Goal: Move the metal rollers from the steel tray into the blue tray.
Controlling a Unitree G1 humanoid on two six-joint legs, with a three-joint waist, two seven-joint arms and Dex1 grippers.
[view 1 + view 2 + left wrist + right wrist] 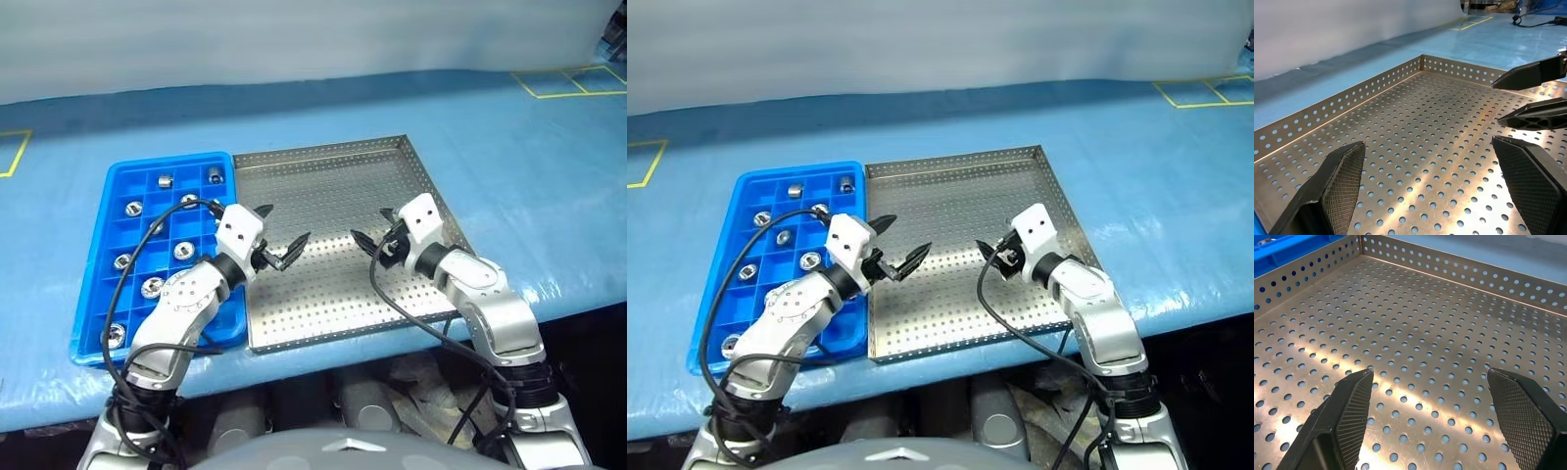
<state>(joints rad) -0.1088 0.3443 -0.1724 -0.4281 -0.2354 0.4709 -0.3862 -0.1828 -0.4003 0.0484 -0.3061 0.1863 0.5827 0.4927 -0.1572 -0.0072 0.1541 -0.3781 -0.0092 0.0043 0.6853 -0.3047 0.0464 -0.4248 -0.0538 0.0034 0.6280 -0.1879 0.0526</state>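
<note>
The steel tray (333, 176) lies in the middle of the blue table, its perforated floor bare where I see it. The blue tray (108, 245) sits against its left side, with several metal rollers (182, 251) standing in separate cells. My left gripper (289, 223) hovers open over the steel tray's left part, nothing between its fingers (1342, 191). My right gripper (369, 224) hovers open over the tray's right part, facing the left one across a short gap. Its fingers (1520, 411) are empty above the holed floor (1415, 323).
The blue table cover runs wide behind and beside both trays. Yellow tape squares (573, 81) mark the far right corner, and another tape mark (14, 152) lies at the far left. The table's front edge (294, 367) runs just below the trays. Black cables (411, 313) loop from both wrists.
</note>
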